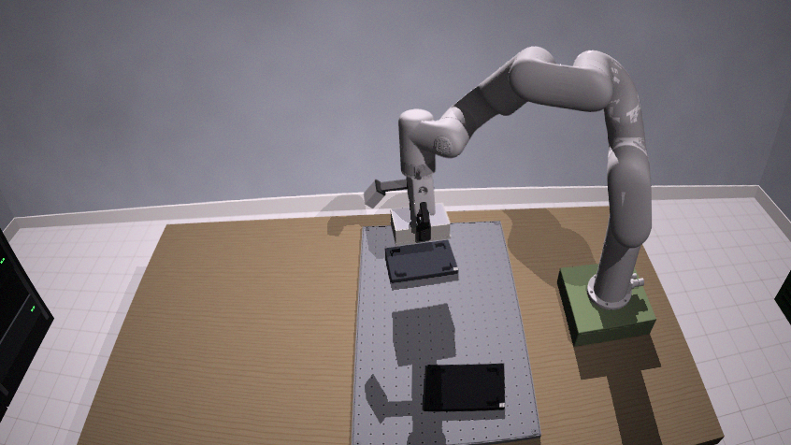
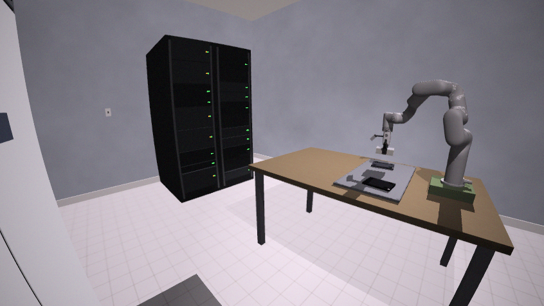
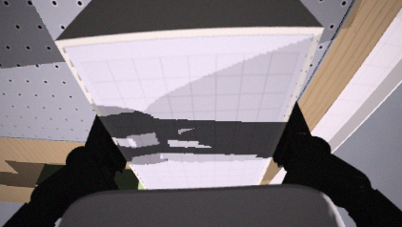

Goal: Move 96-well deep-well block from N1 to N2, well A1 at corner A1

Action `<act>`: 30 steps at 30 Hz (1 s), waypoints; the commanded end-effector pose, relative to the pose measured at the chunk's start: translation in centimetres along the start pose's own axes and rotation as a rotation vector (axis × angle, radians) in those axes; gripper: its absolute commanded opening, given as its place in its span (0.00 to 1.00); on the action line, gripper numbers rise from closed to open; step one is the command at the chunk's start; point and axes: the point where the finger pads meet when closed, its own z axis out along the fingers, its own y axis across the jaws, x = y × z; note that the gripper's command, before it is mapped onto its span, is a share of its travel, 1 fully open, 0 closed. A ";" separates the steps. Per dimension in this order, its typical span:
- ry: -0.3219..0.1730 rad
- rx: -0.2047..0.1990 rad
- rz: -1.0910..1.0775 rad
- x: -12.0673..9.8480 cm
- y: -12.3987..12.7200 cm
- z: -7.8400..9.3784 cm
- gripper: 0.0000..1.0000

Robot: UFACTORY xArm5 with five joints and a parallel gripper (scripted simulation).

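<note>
End effector (image 1: 421,223) clamping boxy white block (image 1: 437,217) (matte)

arm (image 1: 558,82) arched high, jaws clamped wide.

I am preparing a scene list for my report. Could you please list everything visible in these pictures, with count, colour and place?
White 96-well deep-well block: one, white, held in the air above the far nest.
Black rectangular plate nests: two, black, on the breadboard; far one with nothing in it, near one likewise.
Grey perforated breadboard plate: one, grey, on the table middle.
Brown wooden table: one, brown top, dark legs, on the tiled floor.
Green block pedestal: one, green, on the table under the arm.
Tall black server rack: one, black with green lights, by the wall.
White wall switch: one, left of the rack.
Grey robot arm: one, on the pedestal.
Black gripper: one, closed on the block.
</note>
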 end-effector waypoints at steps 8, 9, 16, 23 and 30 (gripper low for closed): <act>0.004 -0.002 0.000 0.1 0.1 0.3 0.00; 0.004 -0.002 0.000 0.1 0.0 0.5 0.00; 0.004 -0.002 0.000 0.1 0.0 1.7 0.00; 0.004 -0.002 0.000 0.1 0.0 2.5 0.00; 0.004 -0.002 0.000 0.1 0.0 3.7 0.00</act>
